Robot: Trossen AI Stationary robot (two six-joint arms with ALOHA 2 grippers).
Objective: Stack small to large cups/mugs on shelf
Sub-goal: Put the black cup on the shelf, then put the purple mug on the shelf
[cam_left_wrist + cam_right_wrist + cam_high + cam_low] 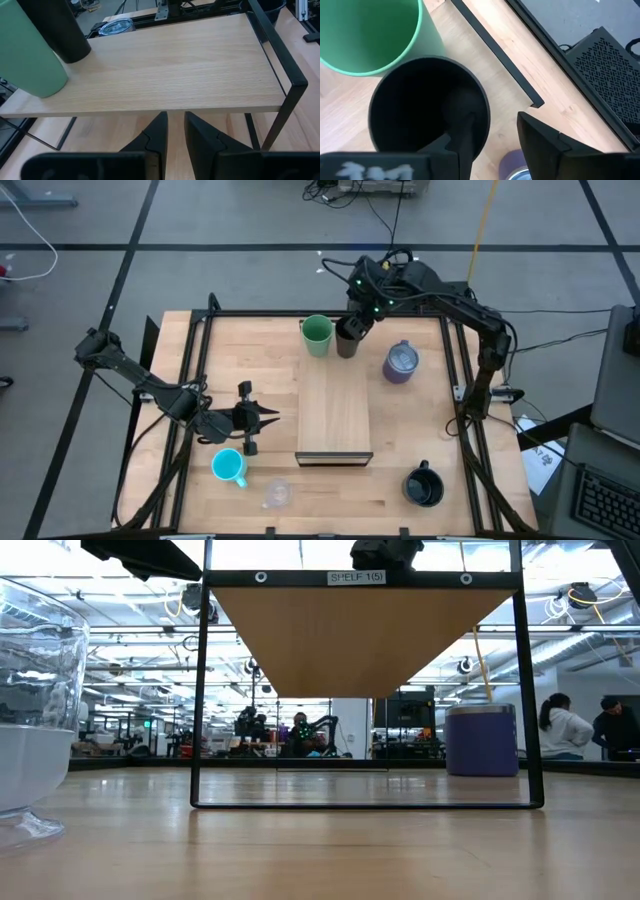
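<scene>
Standing on the far end of the shelf (334, 415), side by side and touching or nearly so: green cup (317, 335) and slim black tumbler (348, 340), both upright and mouth-up. Directly over the tumbler, reaching in from the tabletop's (250, 360) far right corner: right end effector (495, 120), spread, with one finger down inside the tumbler's mouth and the other outside, the wall between them and a clear gap at the outer finger, so not pinching. Off the shelf on the tabletop, just right of its far end: lavender-grey mug (401, 362), upright with its lid on. Near the front right corner: wide black mug (423, 486), well apart from the shelf. At front left: cyan handled mug (229, 467), and just beside it toward the front edge, small clear glass (276, 494), looming at the left of the low view. Waiting left of the shelf, raised to about the board's height and pointing at the board's long side: left end effector (175, 116), fingers almost pressed together with only a slim gap, holding nothing. Middle and near end of the shelf bare. In the room beyond, at the right of the low view: two people (563, 727).
</scene>
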